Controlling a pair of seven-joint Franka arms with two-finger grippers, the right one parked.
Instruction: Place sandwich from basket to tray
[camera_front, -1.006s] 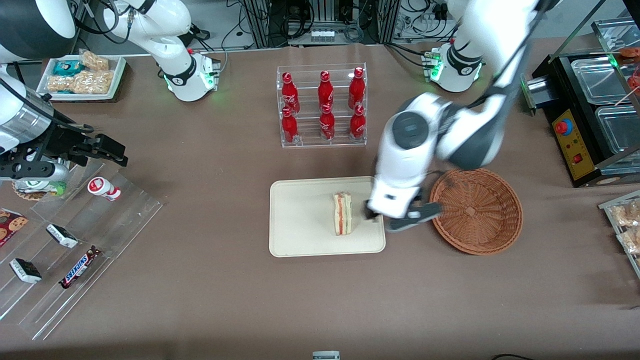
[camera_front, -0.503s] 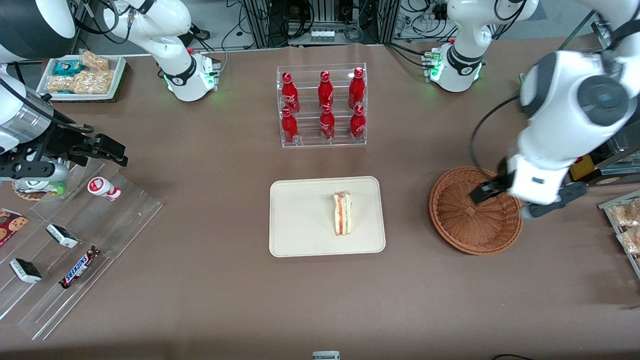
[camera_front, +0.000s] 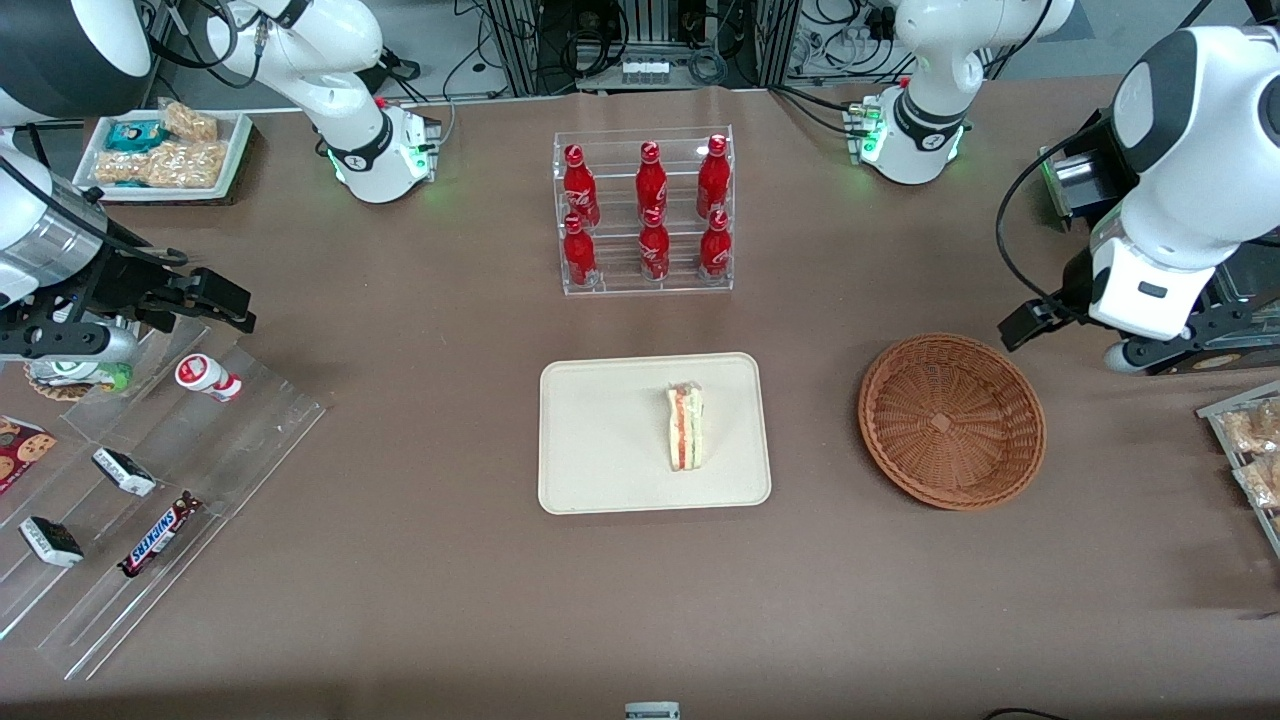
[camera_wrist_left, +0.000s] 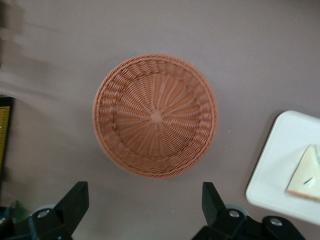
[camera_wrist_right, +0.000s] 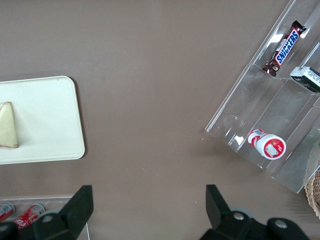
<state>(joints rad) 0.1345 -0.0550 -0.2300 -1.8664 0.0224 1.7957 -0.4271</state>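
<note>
The sandwich (camera_front: 685, 428) lies on the cream tray (camera_front: 600, 440), its red and green layers facing up. The wicker basket (camera_front: 950, 420) stands beside the tray toward the working arm's end and is empty. My left gripper (camera_front: 1072, 340) is open and empty, raised above the table just off the basket's rim, farther from the front camera than the basket. In the left wrist view the open gripper (camera_wrist_left: 144, 205) hangs over bare table, with the basket (camera_wrist_left: 155, 115), a tray corner (camera_wrist_left: 282, 165) and the sandwich (camera_wrist_left: 306, 172) in sight. The right wrist view shows the tray (camera_wrist_right: 45, 120) and sandwich (camera_wrist_right: 7, 125).
A clear rack of red bottles (camera_front: 645, 210) stands farther from the front camera than the tray. A black appliance (camera_front: 1150, 270) sits close by my gripper. A stepped acrylic stand with snacks (camera_front: 150, 480) and a white tray of packets (camera_front: 165, 150) are toward the parked arm's end.
My gripper has left the tray's edge, passed over the basket and risen toward the working arm's end of the table. The sandwich has stayed on the tray.
</note>
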